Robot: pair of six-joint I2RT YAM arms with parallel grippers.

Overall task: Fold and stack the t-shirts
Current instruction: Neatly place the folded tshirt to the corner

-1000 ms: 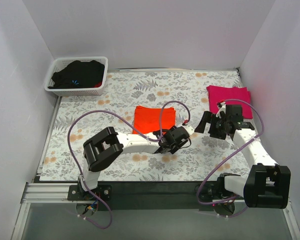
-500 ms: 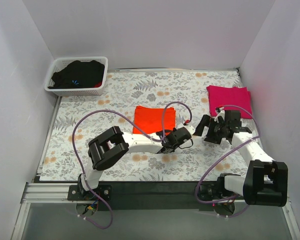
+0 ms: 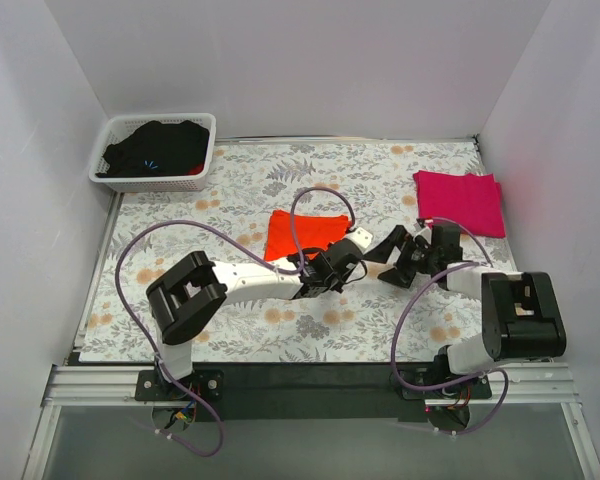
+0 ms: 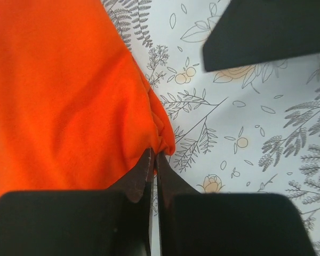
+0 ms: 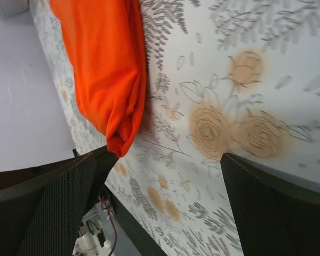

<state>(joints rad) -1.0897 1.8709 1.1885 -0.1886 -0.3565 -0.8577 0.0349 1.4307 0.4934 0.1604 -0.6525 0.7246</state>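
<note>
Left wrist: orange t-shirt (image 4: 58, 90) half off-frame.

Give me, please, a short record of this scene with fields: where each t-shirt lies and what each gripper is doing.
orange t-shirt: folded, middle of the floral table
pink t-shirt: folded, far right, apart from the orange one
left gripper: shut on a corner of the orange t-shirt
right gripper: open beside that corner, holding nothing
basket: far left corner, dark clothes inside
stack: not yet made
</note>
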